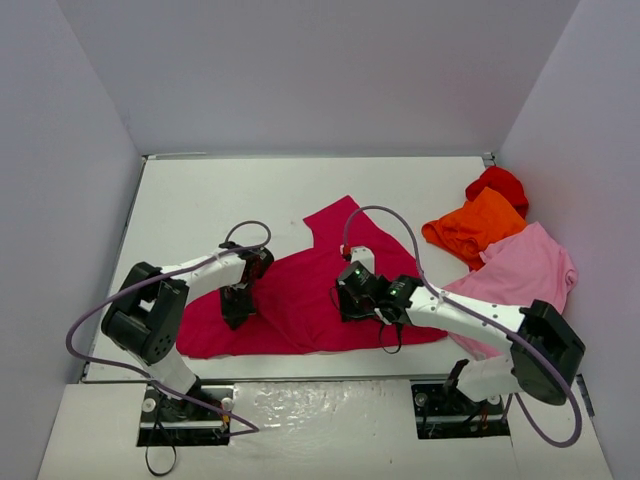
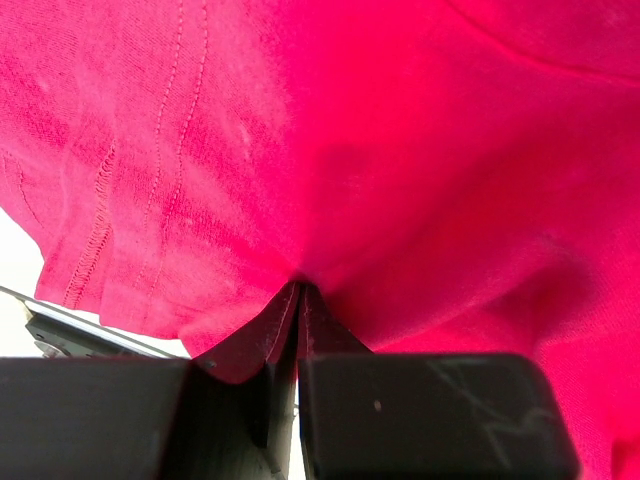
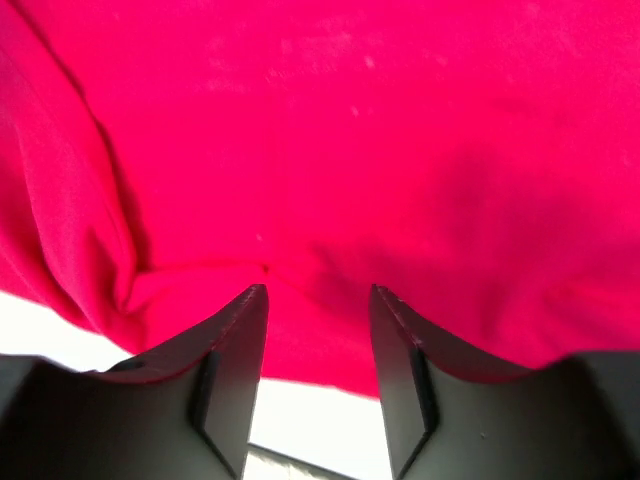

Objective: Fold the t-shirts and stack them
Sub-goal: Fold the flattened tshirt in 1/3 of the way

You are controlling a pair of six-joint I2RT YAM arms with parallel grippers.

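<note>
The crimson-magenta t-shirt (image 1: pixel 310 290) lies spread and rumpled on the white table (image 1: pixel 200 200) between my two arms. My left gripper (image 1: pixel 238 305) sits at the shirt's left part. In the left wrist view the gripper (image 2: pixel 300 290) is shut on a pinch of the cloth (image 2: pixel 350 150), which puckers at the tips. My right gripper (image 1: pixel 350 300) hovers over the shirt's middle. In the right wrist view this gripper (image 3: pixel 318 295) stands open, with the crimson cloth (image 3: pixel 350 150) lying beyond the fingertips (image 3: pixel 255 300) and none pinched between them.
A larger light pink t-shirt (image 1: pixel 525 275) lies at the right, partly under my right arm. An orange t-shirt (image 1: pixel 475 228) and a red t-shirt (image 1: pixel 500 185) are bunched behind it near the right wall. White walls enclose the table on three sides.
</note>
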